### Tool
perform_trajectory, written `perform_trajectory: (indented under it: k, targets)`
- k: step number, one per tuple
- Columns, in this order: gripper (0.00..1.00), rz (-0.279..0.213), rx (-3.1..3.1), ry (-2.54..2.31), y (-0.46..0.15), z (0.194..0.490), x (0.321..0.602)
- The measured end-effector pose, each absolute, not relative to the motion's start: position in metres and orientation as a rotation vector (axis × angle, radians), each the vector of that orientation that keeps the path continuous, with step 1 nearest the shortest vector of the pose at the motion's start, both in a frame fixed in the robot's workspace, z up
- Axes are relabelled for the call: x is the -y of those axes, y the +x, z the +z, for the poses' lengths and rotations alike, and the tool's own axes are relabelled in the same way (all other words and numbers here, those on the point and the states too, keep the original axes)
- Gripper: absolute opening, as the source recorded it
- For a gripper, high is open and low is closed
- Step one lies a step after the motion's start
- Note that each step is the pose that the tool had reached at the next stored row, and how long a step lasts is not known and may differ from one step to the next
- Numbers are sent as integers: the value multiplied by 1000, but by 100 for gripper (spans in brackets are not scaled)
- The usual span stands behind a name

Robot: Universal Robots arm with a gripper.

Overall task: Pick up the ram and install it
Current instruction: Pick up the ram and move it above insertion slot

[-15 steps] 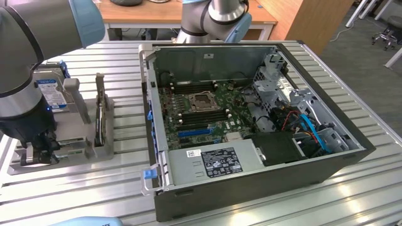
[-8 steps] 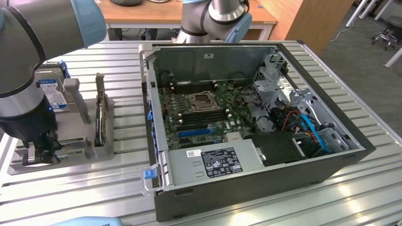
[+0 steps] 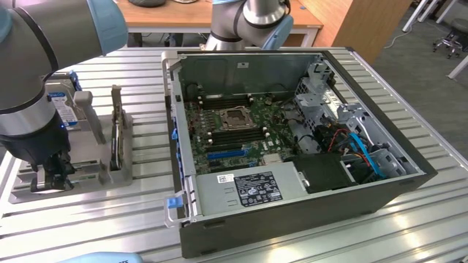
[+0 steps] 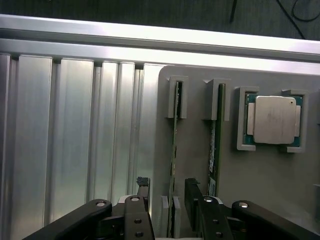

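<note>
Two ram sticks stand on edge in slots of a grey holder (image 4: 192, 145). One ram stick (image 4: 174, 150) runs between my fingers, and the other ram stick (image 4: 212, 145) stands beside it, toward the silver processor chip (image 4: 274, 120). My gripper (image 4: 167, 189) is open and straddles the near end of the first stick, with a gap on each side. In the exterior view my gripper (image 3: 52, 178) hangs low over the holder (image 3: 87, 175) at the left, and a taller card (image 3: 115, 131) stands upright to its right.
An open computer case (image 3: 292, 208) sits right of the holder, with its motherboard (image 3: 234, 129) exposed. A hard drive (image 3: 64, 107) stands in the holder behind my arm. The ribbed aluminium table (image 4: 60, 140) ends in a raised rail near the holder.
</note>
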State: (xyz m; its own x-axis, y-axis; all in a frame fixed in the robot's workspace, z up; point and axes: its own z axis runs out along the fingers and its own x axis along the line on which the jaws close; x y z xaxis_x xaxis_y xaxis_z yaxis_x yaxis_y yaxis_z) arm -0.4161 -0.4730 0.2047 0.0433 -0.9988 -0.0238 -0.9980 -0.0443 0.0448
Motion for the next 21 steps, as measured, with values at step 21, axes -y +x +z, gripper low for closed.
perform_trajectory:
  k: [21]
  targets:
    - [33, -76, 2160, 2258, -416, 202, 473]
